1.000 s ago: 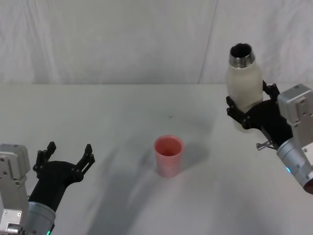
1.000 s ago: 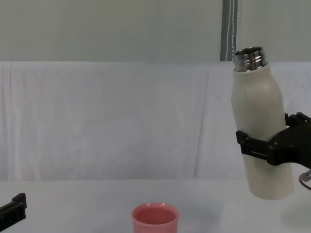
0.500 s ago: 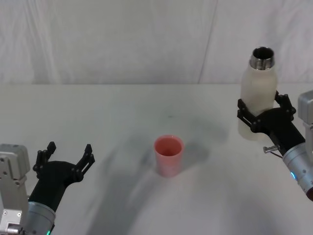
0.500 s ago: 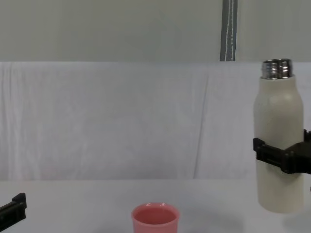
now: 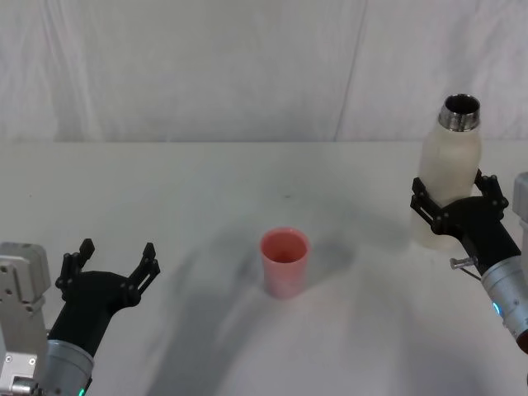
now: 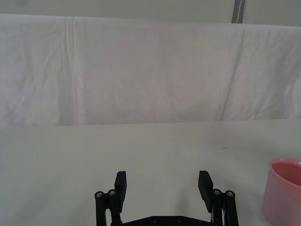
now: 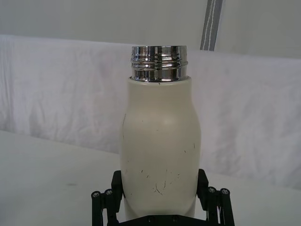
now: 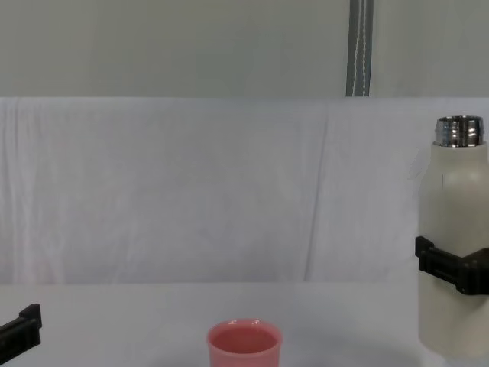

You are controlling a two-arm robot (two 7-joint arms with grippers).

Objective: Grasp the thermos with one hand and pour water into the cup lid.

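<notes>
Cream thermos [image 5: 448, 169] upright far right above counter [image 5: 206, 190], right gripper [image 5: 456, 202] fingers clamped on it; pink cup lid [image 5: 285, 262] centre; left gripper [image 5: 109, 268] near left, fingers apart

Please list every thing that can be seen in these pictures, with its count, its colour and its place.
thermos: one, cream-white with an open steel neck, upright at the right side of the table, held at its lower body.
cup lid: one, pink, upright near the table's middle.
table: one, white, under everything.
backdrop cloth: one, white, behind the table.
right gripper: one, black, shut on the thermos.
left gripper: one, black, open, at the near left, apart from the cup lid.
</notes>
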